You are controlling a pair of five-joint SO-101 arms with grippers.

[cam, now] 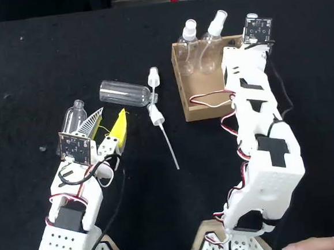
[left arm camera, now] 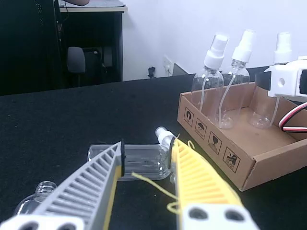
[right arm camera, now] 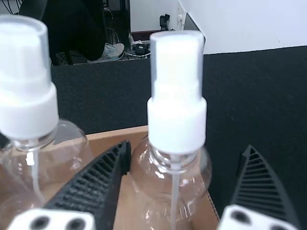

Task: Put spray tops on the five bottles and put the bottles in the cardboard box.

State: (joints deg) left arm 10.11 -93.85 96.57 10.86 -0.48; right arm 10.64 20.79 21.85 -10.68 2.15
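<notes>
The cardboard box (cam: 203, 113) is overhung by the right gripper (right arm camera: 187, 148), jaws spread around a capped bottle (right arm camera: 175, 115) at its far wall; the left gripper (cam: 112, 111) is held above the table, jaws part open.

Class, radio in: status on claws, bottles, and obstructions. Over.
Left claw part open, aimed at lying bottle. Right claw open, astride capped bottle in cardboard box. Two spray tops loose beside lying bottle.

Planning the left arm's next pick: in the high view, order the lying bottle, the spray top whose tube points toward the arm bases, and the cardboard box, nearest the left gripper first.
From the left gripper:
1. lying bottle, just beyond the fingers.
2. spray top, to its right.
3. cardboard box, farthest right.
</notes>
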